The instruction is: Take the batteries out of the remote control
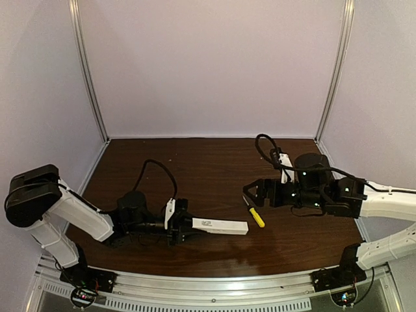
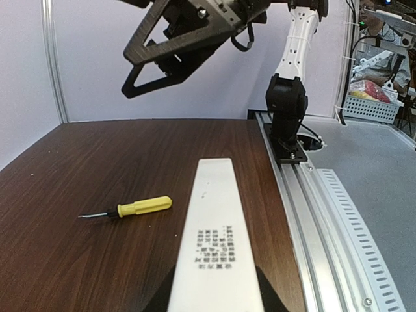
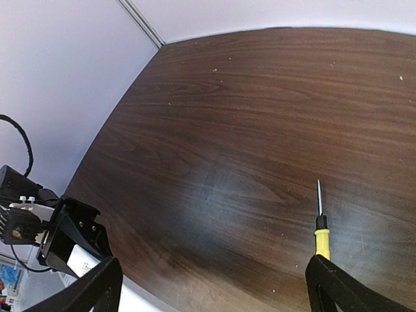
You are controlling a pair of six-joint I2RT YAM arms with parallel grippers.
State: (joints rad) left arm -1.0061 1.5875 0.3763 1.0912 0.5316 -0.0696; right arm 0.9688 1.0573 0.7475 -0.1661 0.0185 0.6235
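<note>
Remote control [image 1: 218,225]: we judge it light, stiff and slick; grip across its narrow sides.
Left gripper [image 1: 175,224]: clamped on one end of the remote control.
Right gripper [image 1: 250,194]: fingers wide apart above the screwdriver [image 1: 255,214], just past the remote's free end.
Batteries: we see none.
Table [image 1: 195,162]: dark wood, flat, with pale walls behind it.
</note>
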